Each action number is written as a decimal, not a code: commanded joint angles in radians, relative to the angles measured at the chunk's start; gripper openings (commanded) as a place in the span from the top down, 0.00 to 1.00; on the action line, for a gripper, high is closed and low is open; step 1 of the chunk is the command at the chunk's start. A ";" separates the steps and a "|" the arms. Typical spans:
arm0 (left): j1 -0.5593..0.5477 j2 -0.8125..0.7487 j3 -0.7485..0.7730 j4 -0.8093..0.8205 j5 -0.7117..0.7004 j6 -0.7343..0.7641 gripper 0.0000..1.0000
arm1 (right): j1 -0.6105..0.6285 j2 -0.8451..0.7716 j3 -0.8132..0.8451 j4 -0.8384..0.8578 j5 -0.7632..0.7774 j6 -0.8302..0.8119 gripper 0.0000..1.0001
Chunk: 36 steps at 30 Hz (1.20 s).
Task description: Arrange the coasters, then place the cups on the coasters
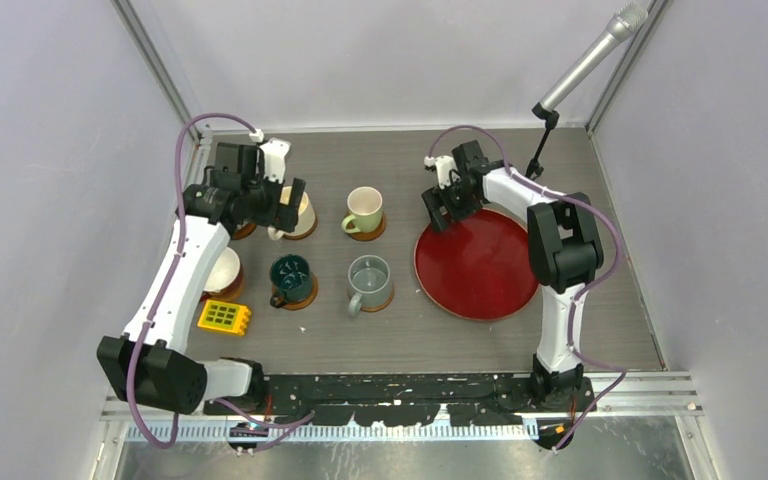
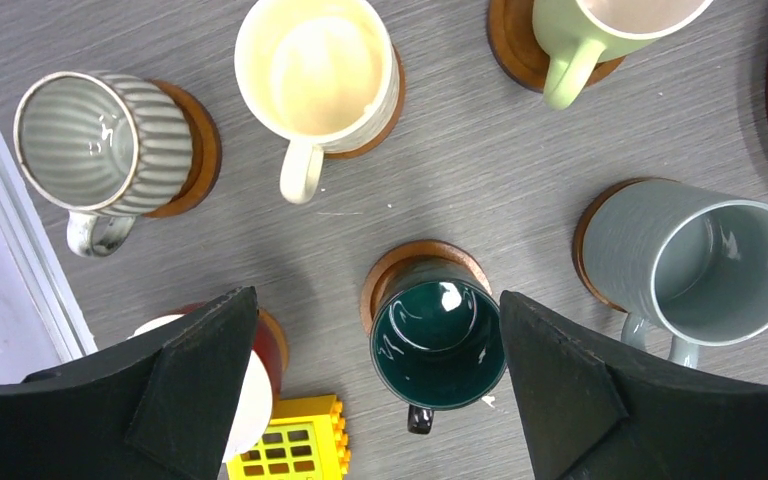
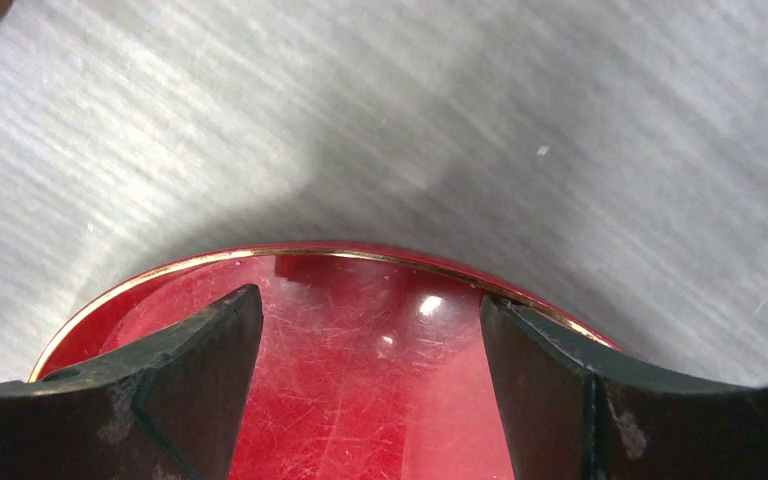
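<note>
Grey table [image 2: 460, 190], glossy dark teal mug [image 2: 438, 345] on brown coaster [image 2: 415, 258]

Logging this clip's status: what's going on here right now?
All six mugs sit on wooden coasters in two rows: ribbed grey mug, cream mug and pale green mug at the back, white mug, dark teal mug and grey-blue mug in front. The left gripper hangs open and empty above them. The right gripper, also open and empty, is down at the red tray's far rim. The arrangement looks done.
</note>
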 commanded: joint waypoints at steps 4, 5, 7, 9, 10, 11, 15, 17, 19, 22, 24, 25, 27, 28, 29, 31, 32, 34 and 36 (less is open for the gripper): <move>0.020 -0.050 0.030 -0.041 0.004 -0.009 0.07 | -0.001 0.094 0.137 0.045 0.006 0.016 0.16; 0.023 -0.051 0.028 -0.042 0.003 -0.007 0.07 | 0.001 0.103 0.147 0.047 0.001 0.019 0.16; 0.027 -0.052 0.024 -0.043 -0.003 -0.007 0.07 | 0.006 0.121 0.175 0.036 0.008 0.016 0.16; 0.031 -0.048 0.022 -0.043 -0.006 -0.009 0.07 | 0.007 0.136 0.199 0.027 0.009 0.010 0.16; 0.032 -0.044 0.021 -0.045 -0.007 -0.011 0.07 | 0.008 0.139 0.206 0.026 0.008 0.008 0.16; 0.034 -0.038 0.023 -0.052 -0.008 -0.016 0.06 | 0.008 0.140 0.212 0.025 0.002 0.008 0.16; 0.052 0.015 0.064 -0.094 0.003 -0.040 0.01 | 0.008 0.124 0.217 0.015 -0.041 0.017 0.16; 0.071 0.045 0.098 -0.109 0.020 -0.035 0.00 | 0.008 0.098 0.210 0.001 -0.061 0.019 0.16; 0.100 0.083 0.146 -0.128 0.055 -0.030 0.00 | 0.008 0.058 0.193 -0.011 -0.082 0.016 0.15; 0.142 0.167 0.247 -0.189 0.107 -0.023 0.00 | 0.008 -0.023 0.172 -0.039 -0.110 0.014 0.14; 0.156 0.236 0.331 -0.252 0.111 -0.010 0.00 | 0.007 -0.083 0.162 -0.062 -0.129 0.013 0.13; 0.160 0.268 0.369 -0.278 0.107 -0.007 0.00 | 0.006 -0.115 0.155 -0.074 -0.136 0.013 0.13; 0.162 0.339 0.454 -0.345 0.098 0.018 0.00 | 0.002 -0.187 0.139 -0.102 -0.167 0.011 0.13; 0.161 0.378 0.500 -0.376 0.096 0.030 0.00 | -0.001 -0.220 0.129 -0.117 -0.183 0.008 0.12; 0.161 0.411 0.544 -0.402 0.100 0.041 0.00 | -0.006 -0.252 0.119 -0.130 -0.198 0.003 0.12; 0.161 0.456 0.603 -0.425 0.120 0.066 0.00 | -0.017 -0.318 0.092 -0.157 -0.208 -0.004 0.12; 0.161 0.470 0.623 -0.424 0.128 0.074 0.00 | -0.024 -0.349 0.078 -0.169 -0.210 -0.003 0.12; 0.161 0.484 0.650 -0.409 0.140 0.082 0.00 | -0.048 -0.413 0.054 -0.196 -0.213 0.017 0.11; 0.161 0.490 0.667 -0.388 0.152 0.101 0.00 | -0.086 -0.487 0.020 -0.212 -0.215 0.039 0.10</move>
